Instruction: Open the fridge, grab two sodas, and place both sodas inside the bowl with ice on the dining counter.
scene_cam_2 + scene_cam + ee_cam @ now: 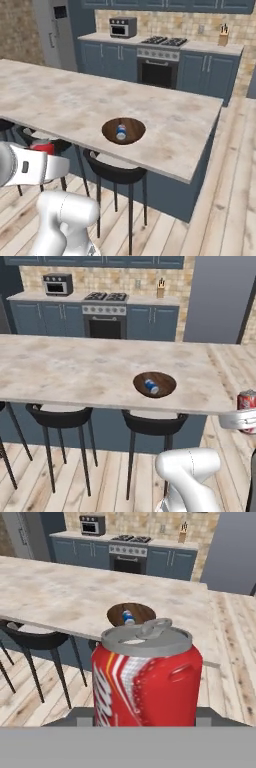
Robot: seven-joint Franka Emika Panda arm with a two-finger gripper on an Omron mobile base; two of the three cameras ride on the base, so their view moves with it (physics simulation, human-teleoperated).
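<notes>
Stone-topped dining counter (pixel 75 368): your largest item, a beige mottled slab over a dark blue base, spanning the left base view from 9 toward 3 o'clock; it is the drop-off surface.

Black stools (pixel 60 416): tucked under the near edge at about 7 o'clock, so keep your approach above the slab.

Dark brown bowl (pixel 155 384): sits on the counter near its right end, close to the near edge, within easy reach from your side.

Red soda (pixel 147 674): upright, 1 of 2, clamped in the gripper (pixel 245 418) at 3 o'clock, carried level with the counter edge, not yet delivered.

Blue soda (pixel 151 387): lies on its side inside the bowl, already placed.
</notes>
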